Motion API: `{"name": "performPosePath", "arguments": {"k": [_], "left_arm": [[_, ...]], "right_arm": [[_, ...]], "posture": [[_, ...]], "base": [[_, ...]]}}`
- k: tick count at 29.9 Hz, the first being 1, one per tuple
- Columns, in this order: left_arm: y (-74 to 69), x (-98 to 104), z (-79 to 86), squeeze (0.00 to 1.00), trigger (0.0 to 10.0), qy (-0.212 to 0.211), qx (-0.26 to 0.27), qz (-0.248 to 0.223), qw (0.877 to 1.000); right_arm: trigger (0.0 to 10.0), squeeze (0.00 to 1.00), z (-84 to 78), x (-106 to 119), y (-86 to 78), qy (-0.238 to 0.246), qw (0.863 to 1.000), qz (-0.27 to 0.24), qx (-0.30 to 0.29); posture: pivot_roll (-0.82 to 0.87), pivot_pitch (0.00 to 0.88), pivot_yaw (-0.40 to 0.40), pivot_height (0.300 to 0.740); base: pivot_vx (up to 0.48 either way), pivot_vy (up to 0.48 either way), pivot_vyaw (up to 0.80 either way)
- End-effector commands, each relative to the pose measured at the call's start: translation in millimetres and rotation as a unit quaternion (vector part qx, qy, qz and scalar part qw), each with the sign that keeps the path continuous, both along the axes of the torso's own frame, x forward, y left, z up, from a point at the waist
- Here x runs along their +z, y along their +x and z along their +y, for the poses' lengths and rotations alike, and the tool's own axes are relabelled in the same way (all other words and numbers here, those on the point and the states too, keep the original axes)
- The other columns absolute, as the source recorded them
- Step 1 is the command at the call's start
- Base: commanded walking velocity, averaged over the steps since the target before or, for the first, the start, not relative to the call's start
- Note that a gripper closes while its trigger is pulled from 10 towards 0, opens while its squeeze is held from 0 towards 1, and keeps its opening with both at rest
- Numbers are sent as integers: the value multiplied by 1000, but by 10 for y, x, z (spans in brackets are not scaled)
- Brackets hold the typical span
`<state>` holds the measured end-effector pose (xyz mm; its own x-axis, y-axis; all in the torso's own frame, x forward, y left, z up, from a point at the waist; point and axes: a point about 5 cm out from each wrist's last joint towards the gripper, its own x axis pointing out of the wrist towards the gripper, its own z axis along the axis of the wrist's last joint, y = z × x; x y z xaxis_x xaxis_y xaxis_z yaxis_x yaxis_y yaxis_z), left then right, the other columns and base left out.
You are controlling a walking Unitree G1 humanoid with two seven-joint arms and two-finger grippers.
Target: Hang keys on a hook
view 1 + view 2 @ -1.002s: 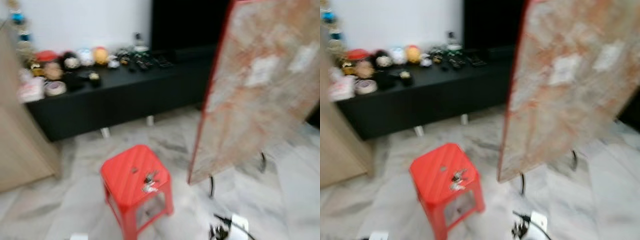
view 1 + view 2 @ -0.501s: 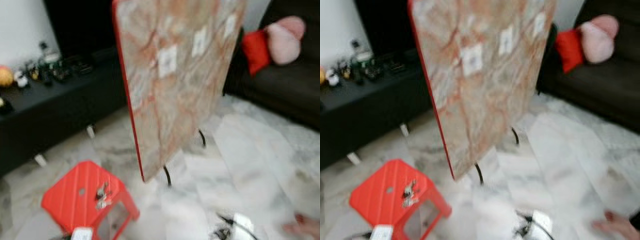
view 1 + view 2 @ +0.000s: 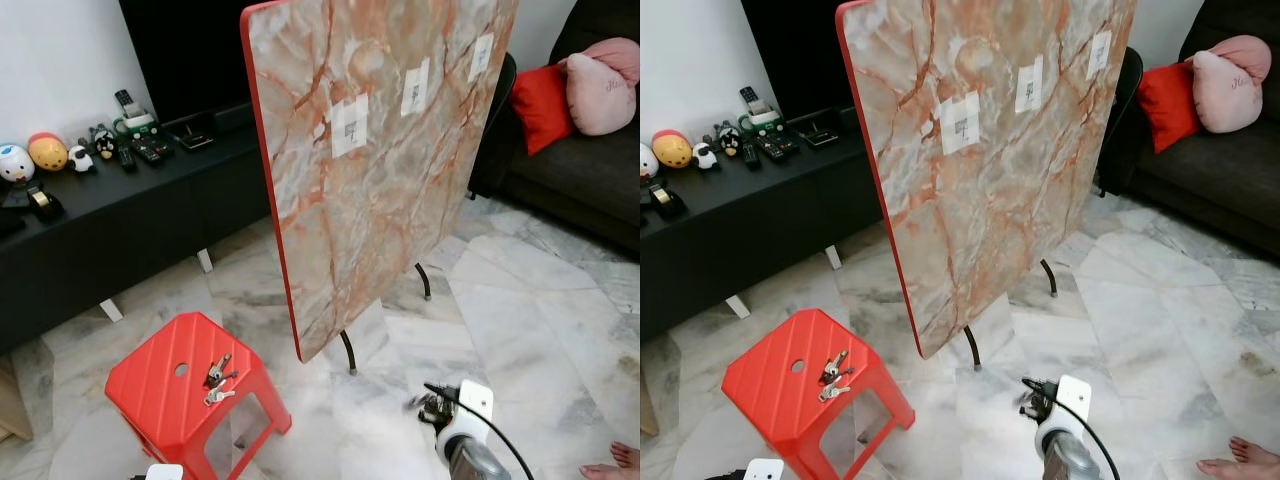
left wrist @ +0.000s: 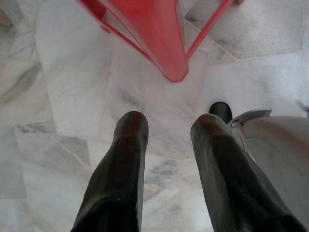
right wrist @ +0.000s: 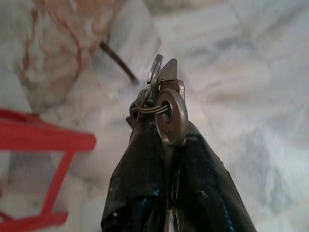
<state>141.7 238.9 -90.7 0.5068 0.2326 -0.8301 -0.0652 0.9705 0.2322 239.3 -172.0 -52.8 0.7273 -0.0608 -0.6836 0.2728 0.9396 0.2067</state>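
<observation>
A: Where are the keys sitting right now?

B: A small bunch of silver metal keys on a ring [image 5: 165,108] is being pinched between the black fingers of the right gripper [image 5: 166,145], jaws clenched on it, low above the pale marble floor [image 3: 520,300]. A second small bunch of keys [image 3: 216,378] is lying on top of the red plastic stool [image 3: 160,390].

A: And the other arm?

B: The left gripper [image 4: 166,130] is hanging idle near the floor beside a leg of that stool, its jaws standing apart and grasping nothing.

A: Which step is being worked on?

B: As I judge it, the carrying step: the keys are in hand and the hook is being sought. The tall marbled board with a red edge [image 3: 380,160] is standing just ahead, bearing three small white patches [image 3: 349,126] that may hold hooks; I cannot make the hooks out.

A: What does the next move call for?

B: Probably raising the right arm toward one patch, turning the ring to face it, then sliding the ring over the hook before letting go.
</observation>
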Motion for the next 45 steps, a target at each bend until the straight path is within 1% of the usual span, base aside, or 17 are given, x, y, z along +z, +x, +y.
{"name": "performPosePath", "arguments": {"k": [1, 4, 7, 11, 13, 16, 20, 23, 27, 30, 33, 37, 44, 45], "left_arm": [[-8, -5, -10, 0, 10000, -1, 3, -1, 1000], [-12, -7, -17, 0, 10000, -1, 4, -3, 1000], [-19, -11, -25, 0, 10000, -2, 4, -3, 1000], [-28, -16, -37, 0, 10000, -2, 7, -4, 1000], [-30, -17, -38, 0, 10000, -2, 7, -4, 1000], [-41, -22, -42, 0, 10000, -5, 11, -4, 1000], [-50, -25, -46, 0, 10000, -6, 13, -4, 1000], [-56, -28, -49, 0, 10000, -8, 14, -4, 1000], [-52, -26, -47, 0, 10000, -8, 13, -5, 1000], [-49, -23, -41, 0, 10000, -8, 13, -6, 1000], [-45, -20, -33, 0, 10000, -7, 16, -7, 1000], [-47, -20, -31, 0, 10000, -8, 17, -7, 1000], [-55, -21, -24, 0, 10000, -8, 19, -6, 1000], [-62, -22, -18, 0, 10000, -7, 19, -5, 1000]], "right_arm": [[10000, 0, -26, 77, 90, -7, 1000, -28, -7], [10000, 0, -71, 151, 163, -9, 998, -58, -29], [10000, 0, -89, 176, 185, -14, 997, -68, -30], [10000, 0, -71, 216, 222, -19, 996, -87, -16], [10000, 0, -68, 219, 225, -19, 996, -89, -15], [10000, 0, -30, 288, 285, -23, 993, -119, -5], [10000, 0, 9, 330, 316, -31, 990, -137, 11], [10000, 0, 41, 368, 334, -52, 986, -155, 39], [10000, 0, 171, 406, 342, -90, 975, -169, 113], [10000, 0, 178, 415, 341, -139, 963, -167, 161], [10000, 0, 162, 451, 367, -128, 965, -175, 150], [10000, 0, 120, 502, 403, -134, 965, -184, 133], [10000, 0, 145, 514, 421, -133, 966, -181, 124], [10000, 0, 150, 514, 424, -126, 969, -180, 109]], "posture": [[70, 0, -27, 740], [67, 0, -30, 740], [69, 0, -35, 740], [69, 0, -39, 740], [69, 0, -39, 740], [64, 0, -40, 740], [61, 0, -37, 740], [62, 0, -36, 740], [63, 0, -34, 740], [62, 0, -35, 740], [56, 0, -31, 740], [54, 0, -28, 740], [56, 0, -27, 740], [57, 0, -27, 740]], "base": [[0, 0, 0], [0, 0, 0], [0, 0, 0], [0, 0, 0], [0, 0, 0], [0, 0, 0], [0, 0, 0], [0, 0, 0], [0, 0, 0], [0, 0, 0], [0, 0, 0], [0, 0, 0], [0, 0, 0], [0, 0, 0]]}}
